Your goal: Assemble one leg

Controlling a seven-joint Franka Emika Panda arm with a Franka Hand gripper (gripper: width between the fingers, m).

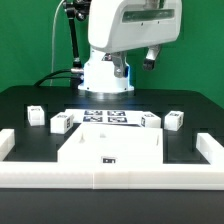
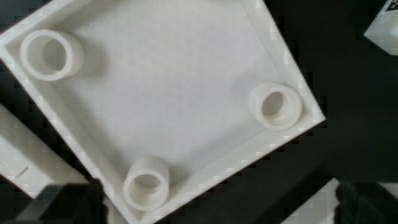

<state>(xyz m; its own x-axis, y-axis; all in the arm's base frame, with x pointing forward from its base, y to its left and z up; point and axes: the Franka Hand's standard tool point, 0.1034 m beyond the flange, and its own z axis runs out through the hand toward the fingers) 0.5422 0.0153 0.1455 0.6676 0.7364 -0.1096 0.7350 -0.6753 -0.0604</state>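
Several white legs with tags stand on the black table, two on the exterior view's left (image 1: 35, 115) (image 1: 60, 123) and two on its right (image 1: 150, 121) (image 1: 175, 119). The large flat white panel (image 1: 108, 150) lies in front of them. In the wrist view the panel (image 2: 169, 100) fills the picture, rim up, with three round sockets showing (image 2: 48, 55) (image 2: 272, 103) (image 2: 146, 182). My gripper (image 2: 214, 208) hangs above the panel, open and empty, its dark fingers (image 2: 63, 200) far apart. The arm (image 1: 125, 30) is raised high.
The marker board (image 1: 107, 117) lies between the legs, behind the panel. A white wall (image 1: 110, 180) runs along the front of the table, with side pieces at the exterior view's left (image 1: 8, 145) and right (image 1: 210, 150). The arm's base (image 1: 107, 75) stands at the back.
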